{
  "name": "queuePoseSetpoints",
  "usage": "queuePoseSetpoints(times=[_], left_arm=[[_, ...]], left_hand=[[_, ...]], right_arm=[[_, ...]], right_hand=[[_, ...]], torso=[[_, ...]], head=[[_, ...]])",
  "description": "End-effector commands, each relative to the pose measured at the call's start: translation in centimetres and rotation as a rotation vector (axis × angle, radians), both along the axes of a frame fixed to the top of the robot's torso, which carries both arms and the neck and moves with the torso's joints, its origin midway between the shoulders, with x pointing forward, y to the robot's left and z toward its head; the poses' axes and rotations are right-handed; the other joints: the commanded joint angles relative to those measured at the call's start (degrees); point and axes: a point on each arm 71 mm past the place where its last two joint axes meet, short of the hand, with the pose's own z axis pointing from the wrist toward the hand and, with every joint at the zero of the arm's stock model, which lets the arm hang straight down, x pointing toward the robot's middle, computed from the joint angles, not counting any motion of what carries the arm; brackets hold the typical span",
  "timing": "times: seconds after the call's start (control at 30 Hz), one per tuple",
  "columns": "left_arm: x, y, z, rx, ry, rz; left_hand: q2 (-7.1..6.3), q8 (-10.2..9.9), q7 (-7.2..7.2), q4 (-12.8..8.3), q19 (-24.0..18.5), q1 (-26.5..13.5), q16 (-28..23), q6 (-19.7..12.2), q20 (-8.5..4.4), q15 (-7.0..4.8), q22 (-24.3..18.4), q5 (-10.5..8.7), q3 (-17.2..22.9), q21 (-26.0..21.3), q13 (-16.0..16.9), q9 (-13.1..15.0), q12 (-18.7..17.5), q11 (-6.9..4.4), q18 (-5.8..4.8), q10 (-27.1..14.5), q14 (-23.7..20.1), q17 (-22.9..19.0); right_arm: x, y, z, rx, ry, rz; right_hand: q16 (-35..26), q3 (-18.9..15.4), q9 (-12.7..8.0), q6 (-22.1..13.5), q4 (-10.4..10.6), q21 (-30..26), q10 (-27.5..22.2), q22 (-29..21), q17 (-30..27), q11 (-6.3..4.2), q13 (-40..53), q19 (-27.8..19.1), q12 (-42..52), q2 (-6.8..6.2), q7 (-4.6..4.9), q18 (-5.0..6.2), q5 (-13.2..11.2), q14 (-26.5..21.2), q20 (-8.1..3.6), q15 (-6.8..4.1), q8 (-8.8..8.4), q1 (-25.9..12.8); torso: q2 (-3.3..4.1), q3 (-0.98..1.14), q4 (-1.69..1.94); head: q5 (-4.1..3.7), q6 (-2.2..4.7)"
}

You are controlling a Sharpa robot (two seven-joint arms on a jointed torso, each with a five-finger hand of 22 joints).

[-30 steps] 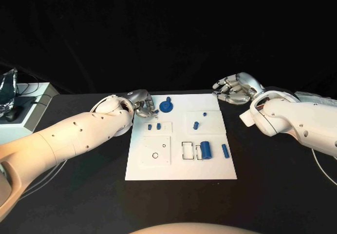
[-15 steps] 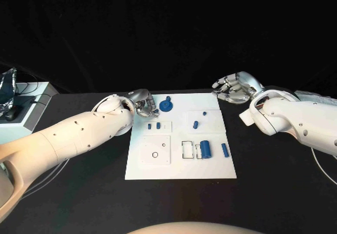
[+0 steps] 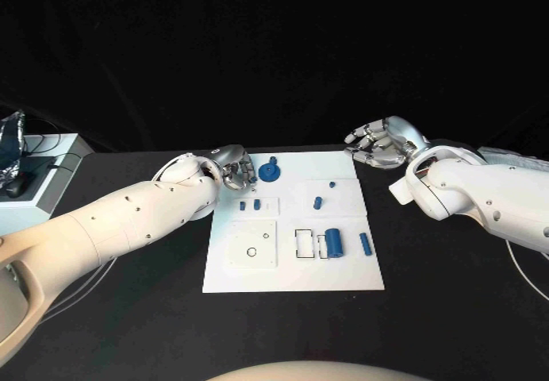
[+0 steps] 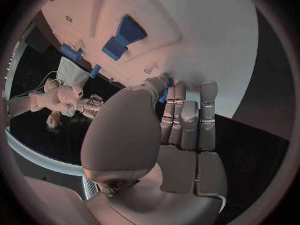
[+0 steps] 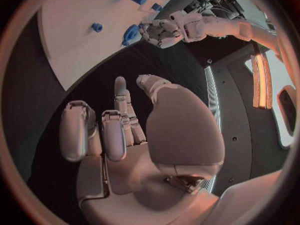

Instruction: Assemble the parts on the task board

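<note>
Task board, a white plate, lies at the centre of the black desk. Blue parts on it: a round piece with a stem at its 11 o'clock corner, two small pegs below that, two small pieces toward 1 o'clock, and a cylinder with a slim bar at 3 o'clock. Left hand rests at the board's 10 o'clock edge, just beside the round piece; its fingers lie together against the plate, and whether they pinch anything cannot be told. Right hand sits off the board's 1 o'clock corner, fingers loosely curled and apart, holding nothing.
</note>
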Motion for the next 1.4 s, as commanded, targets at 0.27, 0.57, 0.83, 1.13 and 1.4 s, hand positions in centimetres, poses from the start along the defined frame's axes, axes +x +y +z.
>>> queuePoseSetpoints(times=[0.27, 0.57, 0.83, 1.13, 1.4], left_arm=[[-0.04, -0.23, -0.4, 0.016, 0.025, -0.018], [-0.02, -0.07, -0.44, 0.013, 0.029, -0.02], [0.06, 0.12, -0.21, -0.032, 0.005, -0.023], [0.1, 0.27, 0.21, -0.087, -0.041, -0.03], [-0.21, 0.3, 0.44, -0.125, -0.062, -0.056]], left_hand=[[0.07, 0.0, -0.08, -0.1, 0.0, 0.6, 0.5, 0.7, -0.12, -0.14, 0.2, 0.18, 0.6, 0.0, -0.1, 0.2, 0.0, -0.23, -0.44, 0.7, 0.1, 0.6], [1.7, -0.2, -0.04, -2.3, -0.1, 3.1, 0.7, 2.0, -0.59, -0.6, 0.9, 0.21, 6.1, 0.7, -0.5, 0.3, -0.4, -0.61, -0.44, 1.5, 0.0, 0.8], [2.25, -1.3, 0.2, -6.7, -1.1, 0.3, 0.3, 3.1, -0.79, -0.57, 3.0, 0.23, 17.0, 3.2, 0.6, 0.3, 1.0, -0.33, -0.38, 0.9, 0.0, 0.6], [2.13, -1.1, -0.06, -8.1, -0.9, -1.8, 0.6, 4.0, -0.87, -0.66, 4.3, 0.26, 19.4, 4.5, 1.2, 0.7, 1.9, -0.51, -0.5, 1.2, 0.8, 1.6], [1.99, -0.8, -0.29, -8.6, -0.4, -3.1, 1.1, 4.6, -0.99, -0.83, 5.1, 0.29, 20.2, 5.2, 1.6, 1.2, 2.5, -0.75, -0.64, 1.6, 1.8, 3.1]], right_arm=[[-0.09, 0.15, 0.07, -0.005, -0.008, 0.016], [-0.1, 0.11, 0.08, -0.005, -0.009, 0.015], [-0.09, 0.11, 0.08, -0.005, -0.009, 0.015], [-0.08, 0.15, 0.08, -0.005, -0.01, 0.016], [-0.07, 0.18, 0.08, -0.005, -0.01, 0.017]], right_hand=[[0.3, 0.2, 0.1, 0.4, -0.1, 0.0, 0.5, 6.0, 3.3, 0.07, 0.0, 0.6, -0.2, 0.09, -0.03, -0.18, 0.1, 3.4, 0.02, 0.29, -0.35, -0.7], [0.3, 0.2, 0.1, 0.4, -0.1, 0.0, 0.5, 6.0, 3.3, 0.07, 0.0, 0.6, -0.2, 0.09, -0.03, -0.18, 0.1, 3.4, 0.02, 0.29, -0.35, -0.7], [0.3, 0.2, 0.1, 0.4, -0.1, 0.0, 0.5, 6.0, 3.3, 0.07, 0.0, 0.6, -0.2, 0.09, -0.03, -0.18, 0.1, 3.4, 0.02, 0.29, -0.35, -0.7], [0.3, 0.2, 0.1, 0.5, -0.2, 0.0, 0.7, 6.0, 3.4, 0.07, -0.2, 0.6, -0.4, 0.09, -0.04, -0.18, 0.1, 3.4, 0.02, 0.28, -0.42, -0.8], [0.3, 0.2, 0.1, 0.5, -0.2, 0.0, 0.7, 6.0, 3.4, 0.07, -0.2, 0.6, -0.4, 0.09, -0.04, -0.18, 0.1, 3.4, 0.02, 0.28, -0.42, -0.8]], torso=[[-0.07, 0.05, 0.09], [-0.08, 0.02, 0.13], [-0.07, 0.02, 0.13], [-0.07, 0.02, 0.12], [-0.12, 0.01, 0.15]], head=[[-0.07, -0.14], [-0.02, -0.08], [0.09, 0.03], [0.12, 0.07], [0.16, 0.16]])
